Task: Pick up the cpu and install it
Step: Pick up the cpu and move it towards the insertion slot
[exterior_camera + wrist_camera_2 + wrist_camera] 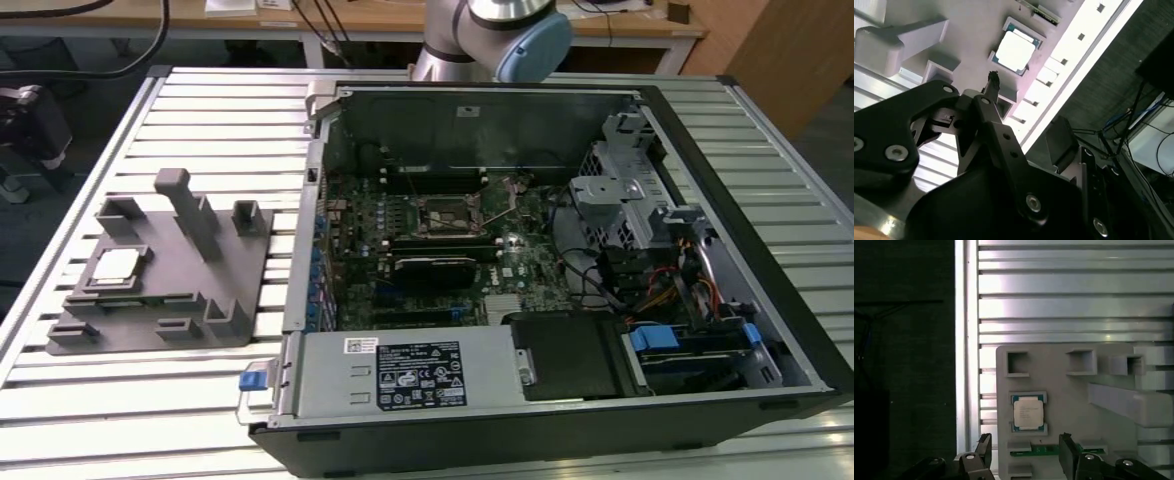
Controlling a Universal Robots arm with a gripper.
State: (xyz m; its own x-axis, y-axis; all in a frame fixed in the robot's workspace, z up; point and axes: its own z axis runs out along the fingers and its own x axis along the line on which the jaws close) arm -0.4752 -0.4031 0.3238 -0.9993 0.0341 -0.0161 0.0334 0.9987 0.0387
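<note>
Barely started, by the look of it: the small square silver-topped cpu (1028,413) sat in its pocket on the grey plastic fixture plate (1064,400), while the black two-finger gripper (1025,456) hovered over that plate, spread wide and empty, so pickup and install both looked undone.

My gripper (1024,446) is matt black and hard-looking, with small bright metal screw heads (896,152) in the second wrist view. The cpu (1028,412) has a smooth silver metal lid with a soft sheen, and in the second wrist view it glares almost white. The fixture (1079,395) is matt grey plastic. The table (1064,305) is bare ribbed metal, brushed and glinting. In the exterior view, the computer case (481,125) shows dull grey sheet metal within black panels, and the bench (374,18) looks like pale wood.
</note>
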